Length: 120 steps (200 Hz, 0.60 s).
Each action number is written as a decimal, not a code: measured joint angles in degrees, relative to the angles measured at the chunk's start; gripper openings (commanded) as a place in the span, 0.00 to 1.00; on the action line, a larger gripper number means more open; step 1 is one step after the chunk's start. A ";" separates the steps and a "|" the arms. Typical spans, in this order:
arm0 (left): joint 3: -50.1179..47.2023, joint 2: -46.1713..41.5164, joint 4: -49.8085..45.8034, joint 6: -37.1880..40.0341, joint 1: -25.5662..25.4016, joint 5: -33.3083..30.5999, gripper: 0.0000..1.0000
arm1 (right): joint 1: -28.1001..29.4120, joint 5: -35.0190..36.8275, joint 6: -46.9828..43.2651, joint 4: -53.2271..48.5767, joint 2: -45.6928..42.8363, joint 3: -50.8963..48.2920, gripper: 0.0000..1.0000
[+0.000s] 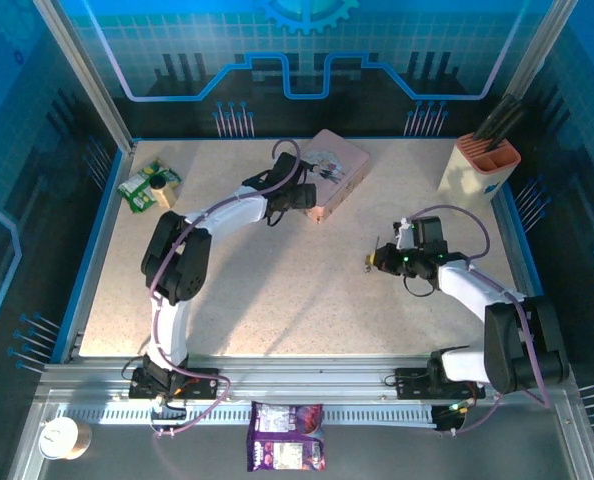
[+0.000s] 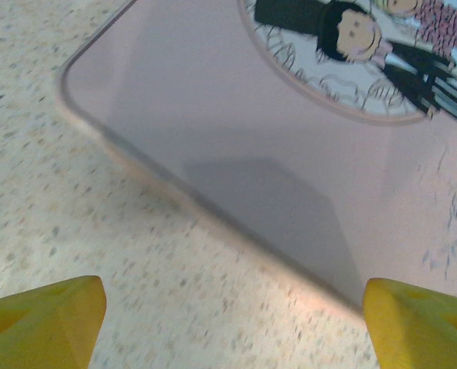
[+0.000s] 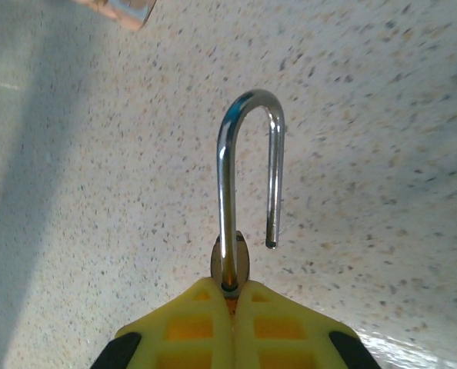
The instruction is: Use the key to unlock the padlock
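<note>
Padlock: small brass body nipped at its sides, silvery shackle standing out past the fingertips, long leg seated in the body, short leg hanging free beside it and clear of its hole; by that, judged already sprung open. Located right of centre over the table, in the overhead view a small glint at the tip of the right arm; whether lifted or resting on the surface, not to be told. Right gripper: yellow fingers pressed together on the padlock body, no gap showing between them. Key: not made out anywhere; possibly hidden behind the fingers or under the body. Left gripper: fingers spread wide, nothing between them, poised over the near edge of the pink tin at the far middle of the table, well apart from the padlock. Step in hand, as judged: confirming the release and finishing cleanly. Recommended handling: firm, square pinch on the body only; no pressure on the shackle, lest the free leg swing round and snap home; slow descent for setting down, shackle pointed away from the surface; left arm held off the tin, unneeded unless the key wants drawing out.
</note>
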 measured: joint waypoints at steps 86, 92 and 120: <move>-35.26 -38.18 10.36 -0.72 -0.28 -6.05 0.99 | 3.58 -1.51 -0.90 0.92 6.86 0.24 0.00; -37.31 -40.00 10.75 -0.92 -0.28 -6.80 0.99 | 3.67 -1.55 -0.98 0.94 7.04 0.39 0.00; -46.31 -48.06 12.11 -2.29 0.09 -10.01 0.99 | 3.74 -2.08 -1.05 0.94 7.89 1.01 0.00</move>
